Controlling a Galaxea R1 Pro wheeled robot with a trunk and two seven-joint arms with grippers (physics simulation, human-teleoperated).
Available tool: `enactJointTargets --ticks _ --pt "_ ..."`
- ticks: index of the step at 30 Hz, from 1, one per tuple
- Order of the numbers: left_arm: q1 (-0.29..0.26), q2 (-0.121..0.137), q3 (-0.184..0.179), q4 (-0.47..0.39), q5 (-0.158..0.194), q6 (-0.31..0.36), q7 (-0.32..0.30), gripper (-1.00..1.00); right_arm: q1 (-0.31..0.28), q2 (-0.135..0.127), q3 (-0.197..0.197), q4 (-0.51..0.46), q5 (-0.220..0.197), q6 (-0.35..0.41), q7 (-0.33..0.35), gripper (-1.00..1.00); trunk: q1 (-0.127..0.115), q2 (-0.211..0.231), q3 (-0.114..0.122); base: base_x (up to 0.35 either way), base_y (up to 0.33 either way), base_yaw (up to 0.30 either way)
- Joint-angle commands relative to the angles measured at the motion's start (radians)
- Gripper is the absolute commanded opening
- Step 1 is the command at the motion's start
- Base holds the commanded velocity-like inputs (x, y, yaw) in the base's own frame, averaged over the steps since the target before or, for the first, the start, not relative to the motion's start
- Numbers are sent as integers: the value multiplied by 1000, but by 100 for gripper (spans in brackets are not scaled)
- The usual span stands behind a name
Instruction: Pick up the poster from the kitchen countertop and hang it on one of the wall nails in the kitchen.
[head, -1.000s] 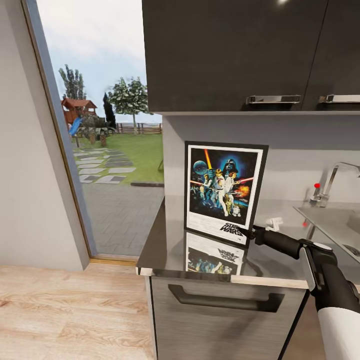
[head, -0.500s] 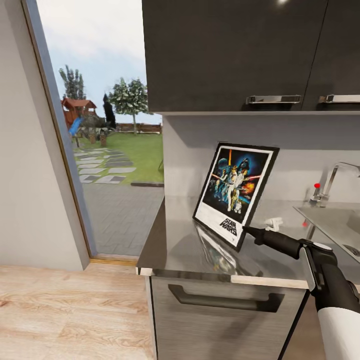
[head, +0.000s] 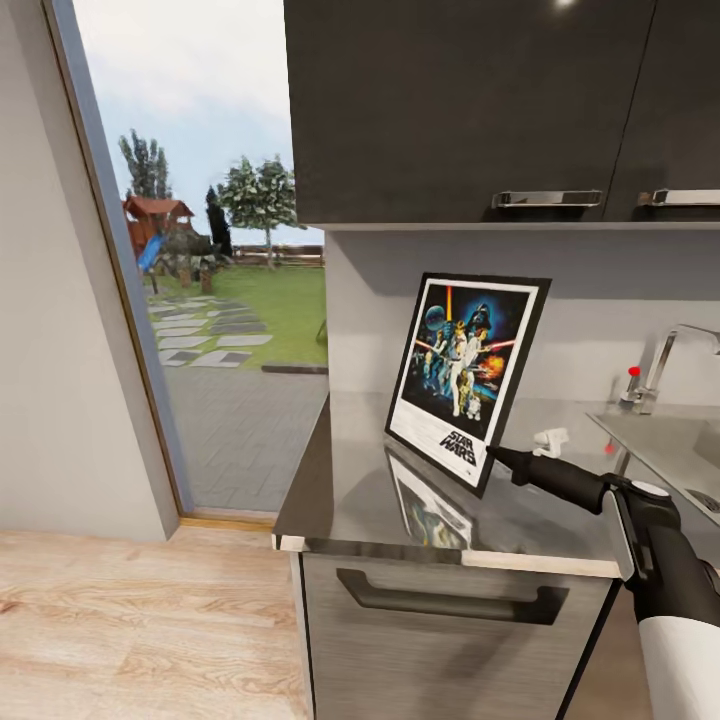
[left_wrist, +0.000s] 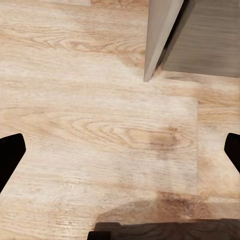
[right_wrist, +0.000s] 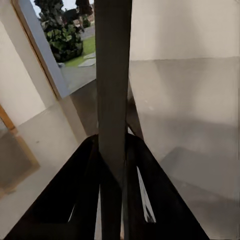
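Note:
The Star Wars poster (head: 465, 372) hangs tilted just above the grey kitchen countertop (head: 340, 490), its top leaning to the right and its picture mirrored in the glossy slab. My right gripper (head: 492, 456) is shut on the poster's lower right corner. In the right wrist view the frame's edge (right_wrist: 112, 85) runs as a dark bar between the two black fingers (right_wrist: 85, 195), where the right gripper (right_wrist: 114, 167) pinches it. My left gripper (left_wrist: 120, 150) is open over the wooden floor, its fingertips (left_wrist: 10, 152) far apart. The wall nails are out of view.
Dark upper cabinets (head: 470, 100) hang low over the counter. A steel sink (head: 670, 445) with a chrome tap (head: 665, 360) lies to the right, and a small white object (head: 548, 440) sits by my right arm. A tall window (head: 210, 250) stands left.
The poster stood upright on the counter facing me; it has since tipped, turned and risen slightly off the slab. My right gripper has kept its hold and hardly moved.

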Motion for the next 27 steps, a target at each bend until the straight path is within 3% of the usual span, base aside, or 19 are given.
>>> enactJointTargets --ticks 1,15,27 --pt "0 0 1 -1 0 -2 0 100 0 0 -2 -3 -1 9 6 -100 0 -1 -1 0 0 0" --pt "0 6 1 -1 0 -2 0 100 2 0 -2 -14 -1 10 7 -100 0 -1 -1 -23 0 0" --pt "0 12 1 -1 1 -2 0 100 3 0 -1 -14 -2 9 33 -100 0 -1 -1 -289 58 0"
